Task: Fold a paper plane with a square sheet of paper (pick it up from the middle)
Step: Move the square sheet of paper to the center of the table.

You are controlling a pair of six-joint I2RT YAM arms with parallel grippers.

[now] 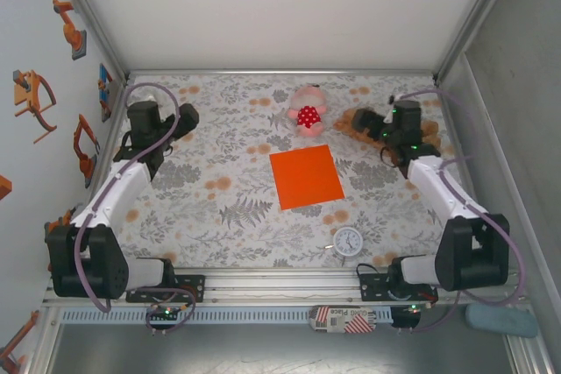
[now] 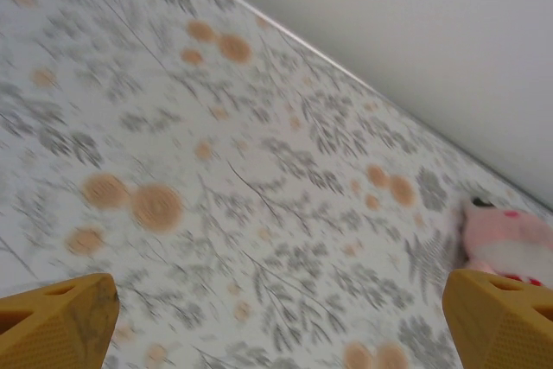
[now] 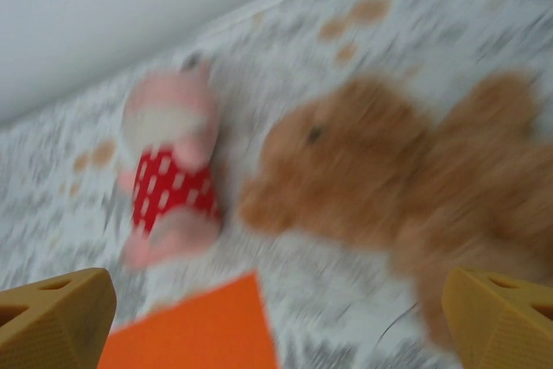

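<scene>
A: Paper (image 1: 306,177) flat, middle of worktop (image 1: 219,208), unfolded, just beside the plush (image 1: 307,111). Probably centred for both arms' reach.
B: Yep. Left pincer (image 2: 281,317) spread wide at far left, right pincer (image 3: 276,317) spread over the teddy (image 3: 389,162). Nothing pinched, so job unstarted.

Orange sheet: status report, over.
Left gripper open, empty, far-left. Right gripper open, empty, by the brown teddy. Orange sheet flat, unfolded, untouched. Pink plush beyond its far edge, not on it.

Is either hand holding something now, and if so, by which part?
Nothing is held. The left hand and right hand are open; the orange paper lies flat.
</scene>
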